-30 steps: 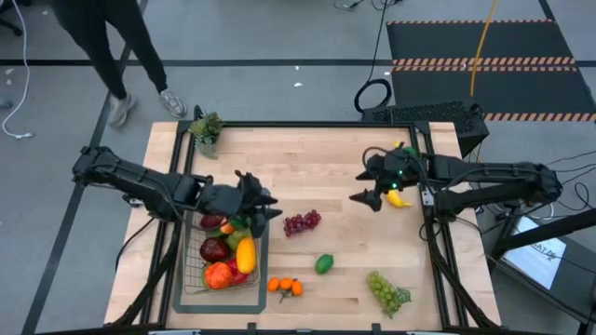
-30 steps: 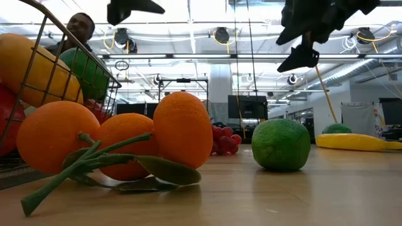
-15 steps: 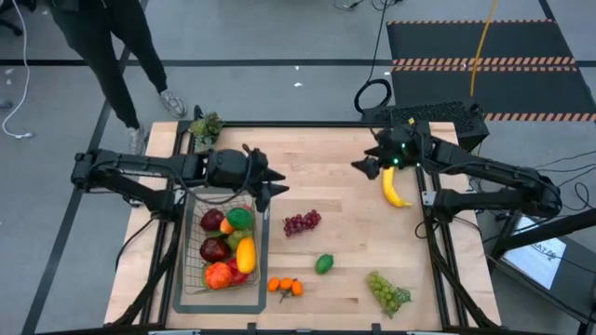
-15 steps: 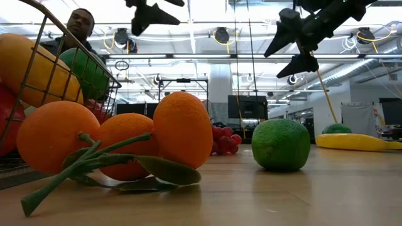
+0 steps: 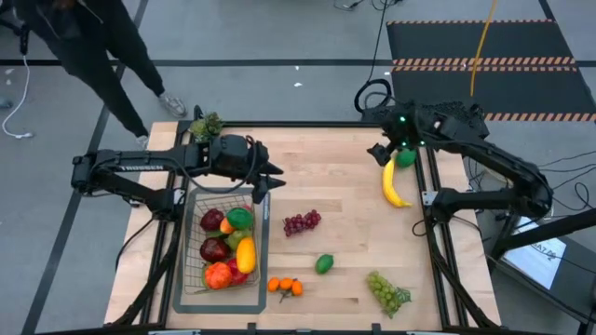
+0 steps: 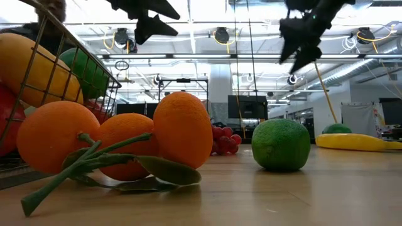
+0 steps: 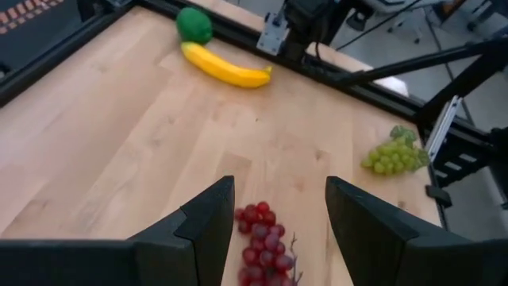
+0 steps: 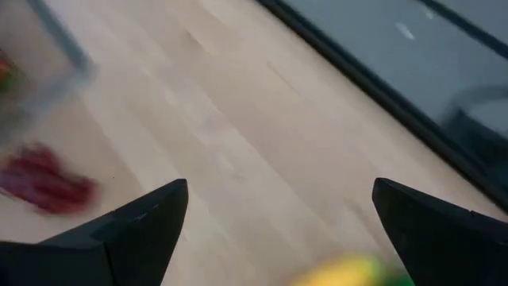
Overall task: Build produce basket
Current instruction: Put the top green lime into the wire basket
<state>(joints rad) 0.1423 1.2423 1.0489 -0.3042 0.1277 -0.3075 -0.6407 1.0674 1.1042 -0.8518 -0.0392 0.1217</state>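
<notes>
Purple grapes, mid-desk: left gripper spread, empty; right gripper spread; loose cluster may slip.

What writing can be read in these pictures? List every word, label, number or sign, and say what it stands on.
White lettering along the left arm: too small to read.
Dark print on the white sheet beside the table: too small to read.
No other writing shows in any view.
</notes>
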